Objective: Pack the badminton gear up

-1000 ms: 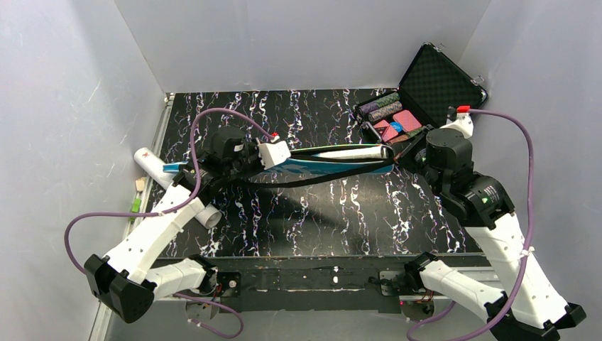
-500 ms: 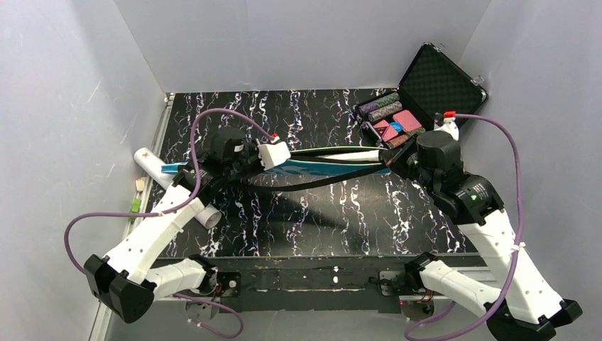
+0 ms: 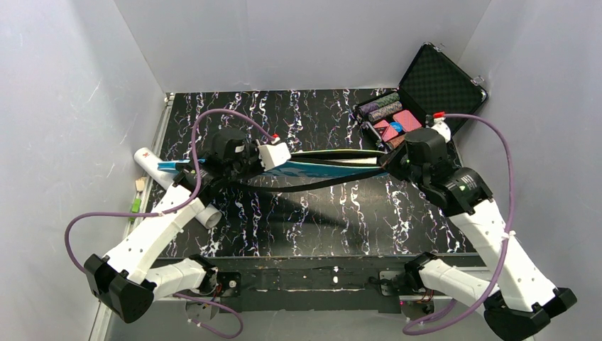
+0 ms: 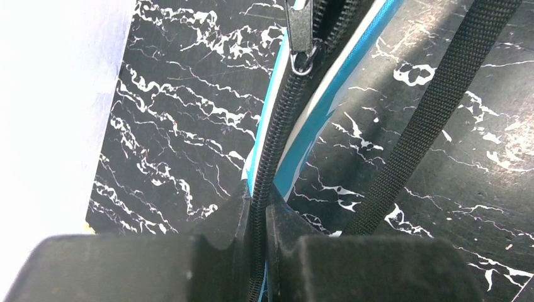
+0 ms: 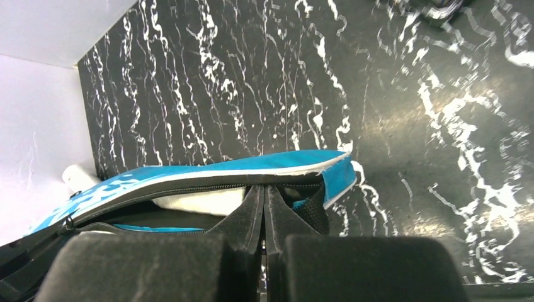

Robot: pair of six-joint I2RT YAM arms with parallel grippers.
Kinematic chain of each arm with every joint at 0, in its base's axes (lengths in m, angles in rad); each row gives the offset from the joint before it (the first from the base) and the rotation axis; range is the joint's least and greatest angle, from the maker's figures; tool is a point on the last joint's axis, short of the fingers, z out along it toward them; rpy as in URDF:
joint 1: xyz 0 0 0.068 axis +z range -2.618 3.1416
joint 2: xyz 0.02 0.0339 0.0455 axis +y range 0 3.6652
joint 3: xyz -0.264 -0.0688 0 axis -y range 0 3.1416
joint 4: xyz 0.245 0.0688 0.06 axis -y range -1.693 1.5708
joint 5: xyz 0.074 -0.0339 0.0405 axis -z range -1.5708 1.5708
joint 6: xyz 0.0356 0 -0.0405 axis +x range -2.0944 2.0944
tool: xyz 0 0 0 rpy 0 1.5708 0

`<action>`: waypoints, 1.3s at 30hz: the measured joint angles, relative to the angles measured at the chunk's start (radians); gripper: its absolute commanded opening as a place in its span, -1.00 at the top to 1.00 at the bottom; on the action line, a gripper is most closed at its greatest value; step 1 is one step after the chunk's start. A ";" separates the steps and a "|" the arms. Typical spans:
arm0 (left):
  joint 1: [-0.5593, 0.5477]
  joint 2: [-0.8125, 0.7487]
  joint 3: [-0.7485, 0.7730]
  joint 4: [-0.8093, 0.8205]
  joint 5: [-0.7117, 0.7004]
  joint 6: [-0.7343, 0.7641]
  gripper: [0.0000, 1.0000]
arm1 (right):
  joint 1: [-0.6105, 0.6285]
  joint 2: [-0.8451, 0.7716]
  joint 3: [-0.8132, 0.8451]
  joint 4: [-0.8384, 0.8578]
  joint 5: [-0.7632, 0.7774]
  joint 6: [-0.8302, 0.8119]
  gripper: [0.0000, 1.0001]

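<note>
The worry starts at my fingertips. My left gripper (image 4: 255,201) pinches only the thin zipper edge of the blue bag (image 3: 319,169), and my right gripper (image 5: 263,195) pinches only the rim at the bag's other end. A hard pull apart could slide the cloth out of either pinch or strain the zipper teeth. The white thing (image 5: 195,202) lying in the bag's open mouth (a racket handle, I judge) could block the closing if the bag sags. The black strap (image 4: 428,113) hangs loose beside my left fingers and could catch in the track.

Both pairs of jaws are pressed together on the bag, with nothing but its zipper edge and rim between them. The zipper pull (image 4: 301,38) sits further along the track, outside my left grip. The bag stretches between my two wrists and seems held just off the table (image 3: 298,227). The long white tube (image 3: 150,163) lies at the left edge under my left arm, not yet packed. I see no shuttlecocks. The black case (image 3: 440,78) stands open at the back right, near my right wrist.
</note>
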 measured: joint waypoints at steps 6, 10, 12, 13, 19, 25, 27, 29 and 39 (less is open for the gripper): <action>-0.008 -0.002 0.000 0.011 0.022 0.001 1.00 | 0.003 -0.040 0.134 -0.063 0.085 -0.080 0.80; -0.008 -0.007 0.000 0.015 0.025 0.002 1.00 | 0.003 -0.069 0.184 -0.056 0.079 -0.096 0.60; -0.009 -0.009 0.000 0.017 0.026 0.002 1.00 | 0.003 -0.073 0.184 -0.032 0.038 -0.096 0.36; -0.009 -0.009 0.000 0.017 0.027 0.003 1.00 | 0.003 -0.068 0.180 -0.014 0.004 -0.093 0.27; -0.021 -0.009 -0.006 0.040 0.012 0.003 1.00 | 0.026 0.026 0.155 0.134 -0.273 -0.054 -0.15; -0.059 -0.010 -0.028 0.062 -0.008 0.009 1.00 | 0.079 0.172 0.171 0.235 -0.421 -0.058 -0.23; -0.064 -0.010 -0.028 0.061 -0.001 0.016 1.00 | 0.088 0.236 0.214 0.241 -0.447 -0.083 -0.24; -0.065 -0.013 -0.028 0.054 0.018 0.026 1.00 | 0.091 0.303 0.264 0.251 -0.472 -0.114 -0.23; -0.068 -0.017 -0.028 -0.004 0.088 0.047 1.00 | 0.091 0.431 0.251 0.315 -0.688 -0.224 -0.24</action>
